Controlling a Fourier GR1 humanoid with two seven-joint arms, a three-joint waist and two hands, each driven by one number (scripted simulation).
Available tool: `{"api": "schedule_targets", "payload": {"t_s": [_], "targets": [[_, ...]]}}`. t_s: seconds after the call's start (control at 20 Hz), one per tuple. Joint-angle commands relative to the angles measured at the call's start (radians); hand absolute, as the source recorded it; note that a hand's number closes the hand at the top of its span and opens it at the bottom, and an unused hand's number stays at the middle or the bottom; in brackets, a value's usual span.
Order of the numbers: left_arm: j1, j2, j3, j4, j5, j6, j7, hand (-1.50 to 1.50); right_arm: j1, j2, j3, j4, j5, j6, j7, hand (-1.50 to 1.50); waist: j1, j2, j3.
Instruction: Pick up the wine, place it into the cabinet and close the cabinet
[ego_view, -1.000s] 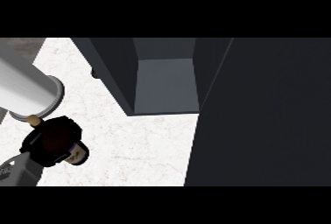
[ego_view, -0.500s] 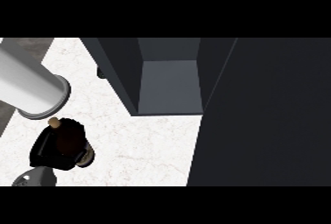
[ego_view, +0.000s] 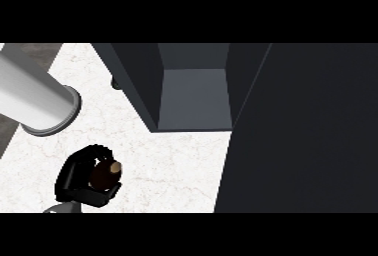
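The wine bottle (ego_view: 107, 172), seen from above as a dark brown round top, is at the lower left over the white counter (ego_view: 170, 160). My left hand (ego_view: 77, 177) is shut on it, black fingers curled round its body and partly hiding it. The dark grey cabinet (ego_view: 136, 75) stands open to the upper right of the hand. Its pale grey inner floor (ego_view: 196, 97) shows with nothing on it. The hand and bottle are outside the cabinet, left of and below its opening. My right hand shows nowhere; a thick white cylinder stands at the upper left.
A wide dark panel (ego_view: 310, 135) fills the right side of the view beside the cabinet's opening. A small dark knob (ego_view: 116, 82) sits at the cabinet's left wall. The counter's darker edge (ego_view: 6, 137) runs along the far left.
The left hand with the wine bottle has shifted right, toward the cabinet, and slightly down. The white cylinder at the upper left has stayed in place.
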Motion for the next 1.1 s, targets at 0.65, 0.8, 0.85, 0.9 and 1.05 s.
{"api": "schedule_targets", "payload": {"t_s": [0.65, 0.8, 0.85, 0.9, 1.05], "targets": [[0.158, -0.051, -0.465, -0.346, 0.166, 0.294, 0.182, 1.5, 0.13, -0.104, 0.025, -0.194, 0.079, -0.005, -0.006, -1.5, 0.001, 0.008, -0.011], [0.124, -0.051, -0.54, -0.378, 0.175, 0.431, 0.219, 1.5, 0.097, -0.096, -0.002, -0.204, 0.083, -0.032, 0.028, -1.5, -0.001, 0.008, -0.012], [0.135, -0.051, -0.577, -0.368, 0.158, 0.446, 0.22, 1.5, 0.126, -0.115, 0.024, -0.23, 0.102, -0.036, 0.02, -1.5, -0.007, 0.006, -0.012], [0.122, -0.051, -0.526, -0.417, 0.157, 0.452, 0.262, 1.5, 0.085, -0.12, -0.041, -0.238, 0.048, -0.027, 0.051, -1.5, 0.001, 0.008, -0.011], [0.056, -0.051, -0.562, -0.418, 0.162, 0.564, 0.284, 1.5, 0.104, -0.112, 0.0, -0.216, 0.068, -0.038, 0.032, -1.5, -0.003, 0.008, -0.012]]}}
